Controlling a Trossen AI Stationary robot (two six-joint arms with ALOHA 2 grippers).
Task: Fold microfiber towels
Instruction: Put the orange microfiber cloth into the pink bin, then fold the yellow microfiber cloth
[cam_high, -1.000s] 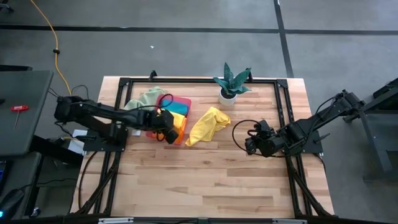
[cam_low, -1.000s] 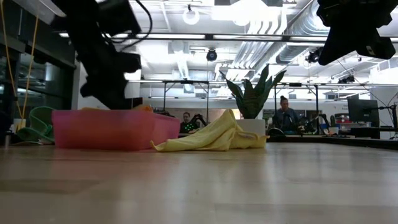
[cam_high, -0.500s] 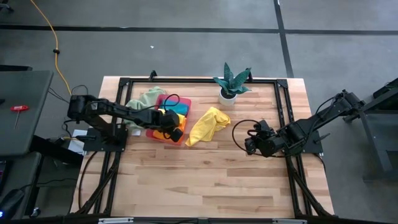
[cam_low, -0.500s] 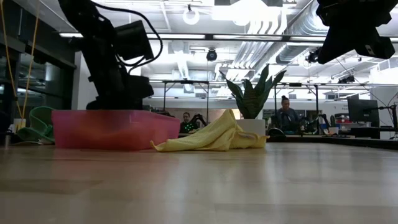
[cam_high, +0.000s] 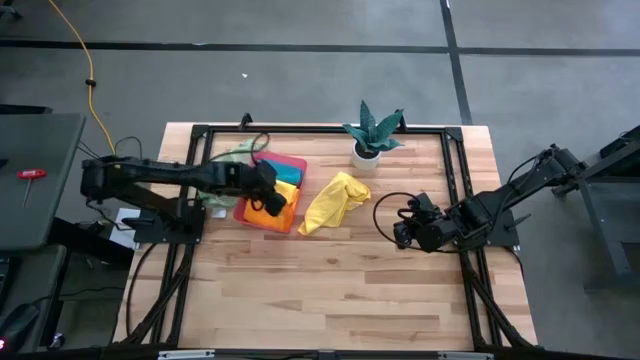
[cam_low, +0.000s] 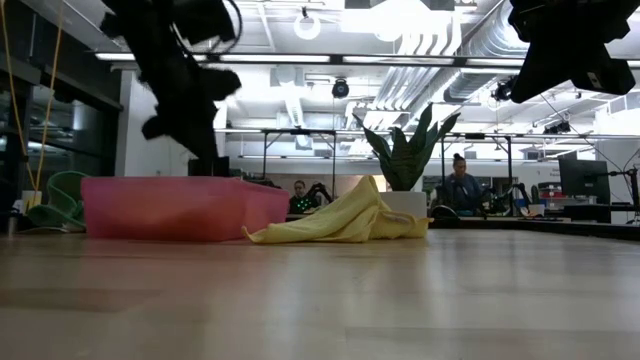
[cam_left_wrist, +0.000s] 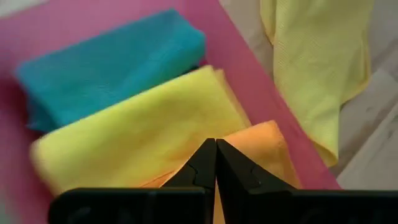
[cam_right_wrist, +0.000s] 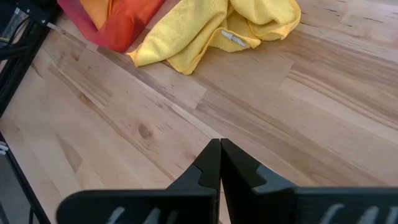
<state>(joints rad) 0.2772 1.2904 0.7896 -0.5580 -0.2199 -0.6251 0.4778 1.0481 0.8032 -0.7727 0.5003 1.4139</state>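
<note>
Teal towel (cam_left_wrist: 112, 65), pink tray (cam_left_wrist: 249, 81)

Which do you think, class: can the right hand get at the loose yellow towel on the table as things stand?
Probably yes. The right hand hangs beside the yellow towel, with only bare table between them; the left hand is over the tray, out of the way.

Left arm stretched across from table's left edge, wrist raised; left gripper (cam_high: 268, 198) hanging above surface, fingers (cam_left_wrist: 200, 169) pressed together, nothing between them. Right arm reaching in from right edge, bent low; right gripper (cam_high: 401, 232) over table's right half, fingers (cam_right_wrist: 210, 165) closed, empty.
</note>
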